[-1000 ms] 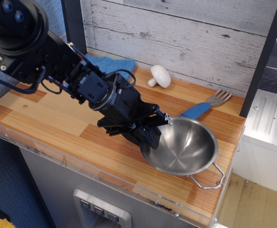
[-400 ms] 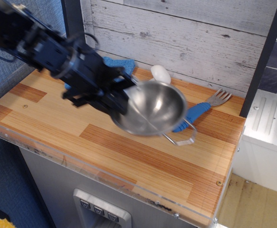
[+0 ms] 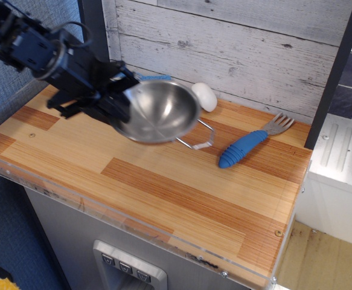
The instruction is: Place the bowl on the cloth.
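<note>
The shiny steel bowl [image 3: 160, 110] hangs in the air over the back left of the wooden counter, tilted a little, one wire loop handle [image 3: 197, 134] sticking out to its right. My black gripper [image 3: 122, 96] is shut on the bowl's left rim and carries it. The blue cloth [image 3: 153, 78] lies at the back against the wall; only a thin strip shows above the bowl's far rim, the rest is hidden by the bowl and my arm.
A white mushroom-shaped object [image 3: 204, 96] sits by the wall just right of the bowl. A blue-handled fork [image 3: 248, 144] lies at the right. A dark post [image 3: 94, 27] stands at the back left. The counter's front edge [image 3: 133, 223] has a clear plastic lip.
The bowl has been lifted from the front right of the counter and carried up and left toward the back, now covering most of the cloth from view.
</note>
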`<state>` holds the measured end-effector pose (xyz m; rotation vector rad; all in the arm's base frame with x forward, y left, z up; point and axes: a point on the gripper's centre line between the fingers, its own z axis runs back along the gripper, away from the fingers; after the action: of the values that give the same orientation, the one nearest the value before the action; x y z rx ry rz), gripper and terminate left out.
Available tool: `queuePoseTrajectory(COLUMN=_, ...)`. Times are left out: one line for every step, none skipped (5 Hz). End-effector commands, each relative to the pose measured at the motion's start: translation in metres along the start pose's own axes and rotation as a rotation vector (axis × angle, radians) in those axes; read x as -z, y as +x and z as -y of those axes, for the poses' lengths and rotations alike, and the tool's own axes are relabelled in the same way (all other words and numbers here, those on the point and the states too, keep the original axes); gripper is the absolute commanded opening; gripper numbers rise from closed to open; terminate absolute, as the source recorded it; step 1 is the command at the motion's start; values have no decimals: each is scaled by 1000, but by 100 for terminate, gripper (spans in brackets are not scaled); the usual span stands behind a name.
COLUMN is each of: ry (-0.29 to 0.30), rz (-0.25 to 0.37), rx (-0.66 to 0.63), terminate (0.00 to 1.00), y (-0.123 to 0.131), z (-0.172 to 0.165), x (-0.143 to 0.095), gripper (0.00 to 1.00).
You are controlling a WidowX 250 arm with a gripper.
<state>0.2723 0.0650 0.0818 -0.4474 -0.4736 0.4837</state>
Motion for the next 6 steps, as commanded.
queuePoseTrajectory(ry=45, rz=111, rx=-88, terminate=0, y=39, z=-37, x=-1, gripper=0)
queuePoseTrajectory(ry=67, rz=126, rx=-118, terminate=0, y=54, z=-49, x=7, gripper=0)
queuePoseTrajectory(ry=58, rz=148, rx=-150, terminate=0, y=65, z=-58, x=21, gripper=0)
queuePoseTrajectory(ry=58, rz=163, rx=-162, terminate=0, y=74, z=-61, x=27, gripper=0)
queuePoseTrajectory(ry=65, rz=174, rx=-158, terminate=0, y=88, z=-60, x=36, gripper=0)
queuePoseTrajectory(ry=79, rz=170, rx=-154, terminate=0, y=93, z=-62, x=42, gripper=0)
